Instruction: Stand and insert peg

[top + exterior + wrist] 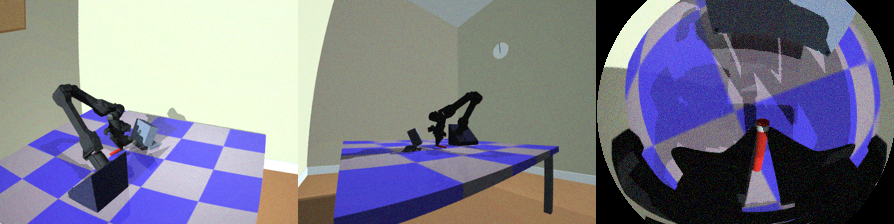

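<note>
The red peg (115, 152) (441, 146) (760, 150) is tilted with its banded end raised, at or just above the table; which of the two I cannot tell. Its white band (760, 129) is near the end at my fingertips, and its plain end points back toward the robot's base. My gripper (122, 148) (437, 145) (761, 129) points down and is shut on the peg near the banded end. The sloped panel (149, 132) (414, 137) (766, 25) stands just beyond the gripper. Its hole (139, 131) shows as a small dark spot in the top view; the wrist view does not show it clearly.
A large dark wedge (110, 183) (462, 135) stands beside the arm's base. The panel's low stand (155, 145) (410, 148) sits under it on the checkered table (175, 172) (377, 183). Shadows fall around the gripper and panel.
</note>
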`<state>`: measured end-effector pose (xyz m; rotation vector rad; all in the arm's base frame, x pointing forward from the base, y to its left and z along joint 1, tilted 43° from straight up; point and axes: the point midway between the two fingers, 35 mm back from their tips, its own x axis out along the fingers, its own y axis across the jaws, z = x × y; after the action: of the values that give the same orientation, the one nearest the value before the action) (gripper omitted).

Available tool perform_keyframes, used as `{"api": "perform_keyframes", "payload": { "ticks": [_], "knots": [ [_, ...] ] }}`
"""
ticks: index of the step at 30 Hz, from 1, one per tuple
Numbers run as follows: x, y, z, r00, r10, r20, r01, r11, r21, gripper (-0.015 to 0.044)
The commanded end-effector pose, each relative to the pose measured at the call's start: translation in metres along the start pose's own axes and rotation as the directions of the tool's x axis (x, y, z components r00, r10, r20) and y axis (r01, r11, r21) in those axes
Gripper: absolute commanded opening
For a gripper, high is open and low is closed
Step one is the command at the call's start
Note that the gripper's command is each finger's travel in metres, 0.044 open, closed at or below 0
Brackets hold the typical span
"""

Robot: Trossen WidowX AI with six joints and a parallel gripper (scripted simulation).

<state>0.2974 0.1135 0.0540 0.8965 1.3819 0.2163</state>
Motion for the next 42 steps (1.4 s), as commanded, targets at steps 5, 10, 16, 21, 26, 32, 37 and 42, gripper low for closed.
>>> {"api": "perform_keyframes", "payload": {
  "ticks": [5, 10, 16, 21, 26, 32, 37, 42],
  "knots": [
    [-0.004, -0.002, -0.004, 0.998, -0.005, 0.069, 0.004, 1.000, 0.007, 0.0049],
    [-0.007, -0.002, -0.006, 0.994, -0.005, 0.113, 0.004, 1.000, 0.008, 0.0049],
    [-0.010, -0.002, -0.008, 0.986, -0.005, 0.164, 0.004, 1.000, 0.008, 0.0049],
    [-0.013, -0.002, -0.010, 0.978, -0.006, 0.206, 0.004, 1.000, 0.008, 0.0049],
    [-0.015, -0.002, -0.013, 0.969, -0.006, 0.249, 0.004, 1.000, 0.009, 0.0049],
    [-0.018, -0.002, -0.015, 0.954, -0.006, 0.298, 0.004, 1.000, 0.009, 0.0049],
    [-0.020, -0.002, -0.018, 0.941, -0.007, 0.339, 0.004, 1.000, 0.009, 0.0049],
    [-0.023, -0.002, -0.020, 0.925, -0.007, 0.380, 0.004, 1.000, 0.010, 0.0049]
  ]
}}
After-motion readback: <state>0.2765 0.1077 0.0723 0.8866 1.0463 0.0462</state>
